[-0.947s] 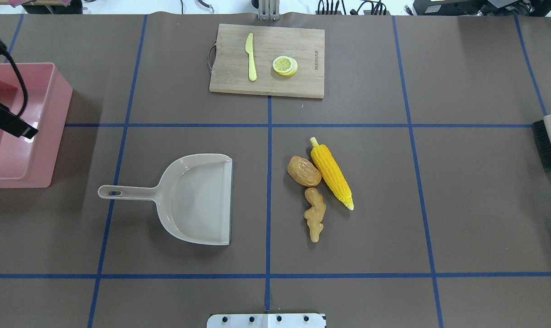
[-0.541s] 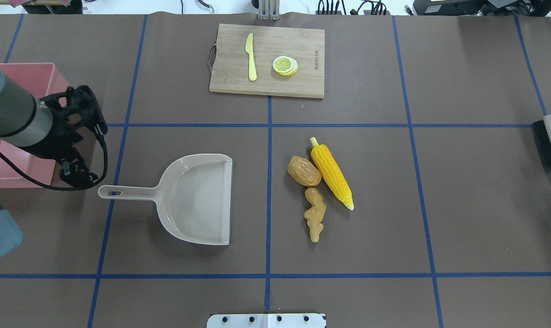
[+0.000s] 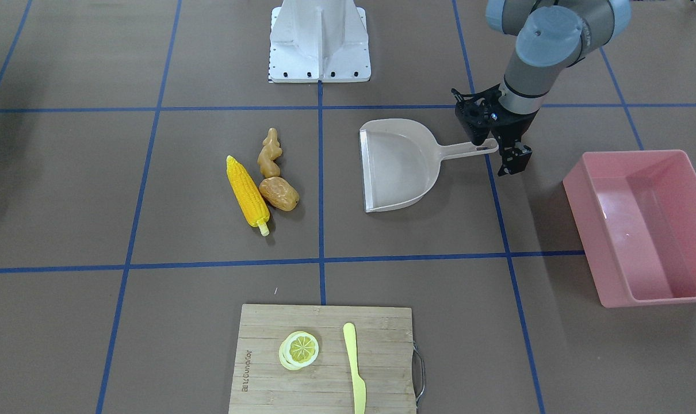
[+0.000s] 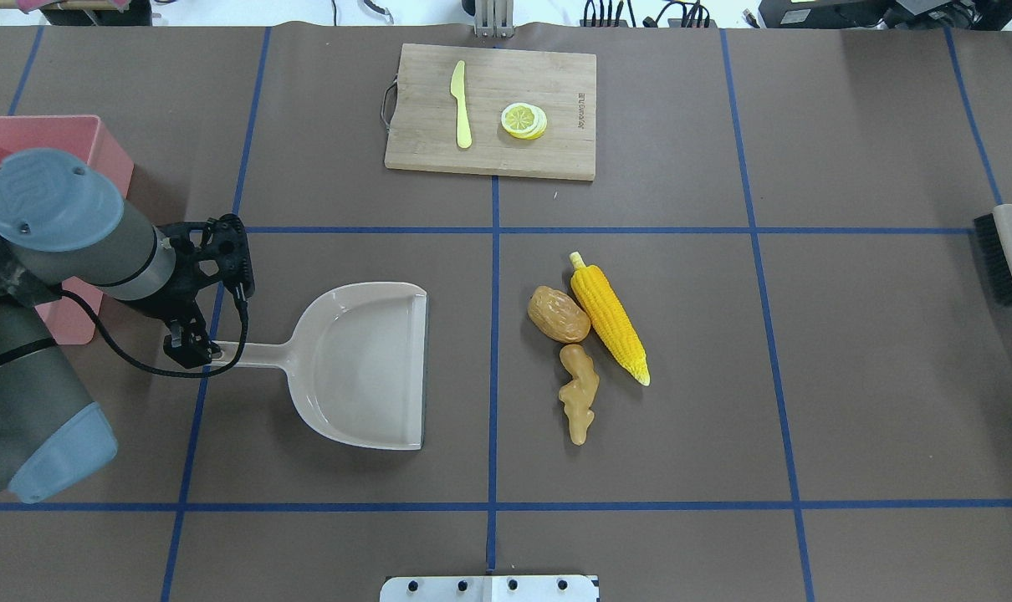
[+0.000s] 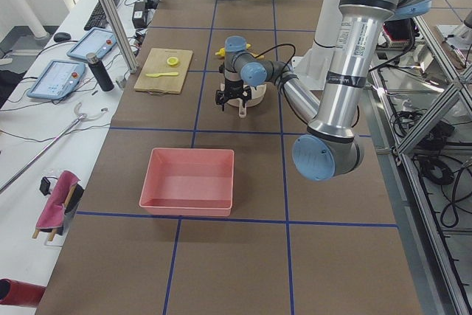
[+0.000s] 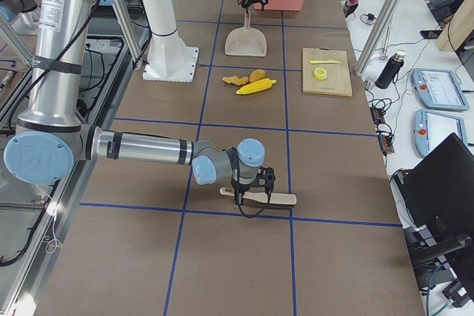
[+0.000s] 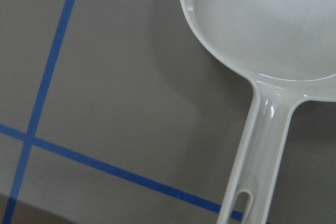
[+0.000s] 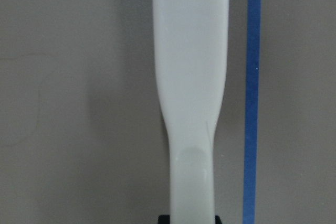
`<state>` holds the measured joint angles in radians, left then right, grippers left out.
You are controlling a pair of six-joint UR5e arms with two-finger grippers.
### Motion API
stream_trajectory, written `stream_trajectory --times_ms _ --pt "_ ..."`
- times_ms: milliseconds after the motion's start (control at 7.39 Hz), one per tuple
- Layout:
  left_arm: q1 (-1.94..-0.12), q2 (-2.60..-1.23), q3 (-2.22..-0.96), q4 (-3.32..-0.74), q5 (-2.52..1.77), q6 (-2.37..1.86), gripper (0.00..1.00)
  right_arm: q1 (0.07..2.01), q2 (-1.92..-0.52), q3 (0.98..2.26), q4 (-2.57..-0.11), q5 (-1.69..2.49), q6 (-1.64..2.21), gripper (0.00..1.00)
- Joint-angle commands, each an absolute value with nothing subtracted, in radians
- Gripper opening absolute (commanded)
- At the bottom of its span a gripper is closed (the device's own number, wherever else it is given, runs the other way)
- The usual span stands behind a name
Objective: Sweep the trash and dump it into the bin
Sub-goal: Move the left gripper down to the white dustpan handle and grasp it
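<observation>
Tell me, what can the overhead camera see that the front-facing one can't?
Only overhead: the brush, at the picture's right edge. Only front-facing: most of the pink bin, with nothing inside it; overhead, the arm hides most of it. Both: the dustpan, corn, potato, ginger, and the cutting board with knife and lemon.

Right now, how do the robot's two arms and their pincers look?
The left arm and the right arm are silver-grey tubes with rounded pale blue joint caps; the tubes carry small dark print. The left pincer and the right pincer are black and two-fingered. A thin black cable loops beside the left wrist.
</observation>
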<state>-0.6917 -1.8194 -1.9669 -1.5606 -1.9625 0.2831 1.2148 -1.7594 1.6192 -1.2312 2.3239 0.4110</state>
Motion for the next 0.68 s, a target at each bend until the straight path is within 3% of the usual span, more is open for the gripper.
stream_trajectory --times_ms 0,541 --pt "-0.673 -1.844 -1.967 -1.575 -2.003 0.29 0.98 1.213 -1.743 1.708 -1.332 2.31 0.411 0.0" --pt "-0.574 -1.789 -1.99 -1.578 -2.0 0.291 0.98 1.21 -1.652 1.873 -1.577 2.354 0.41 0.0"
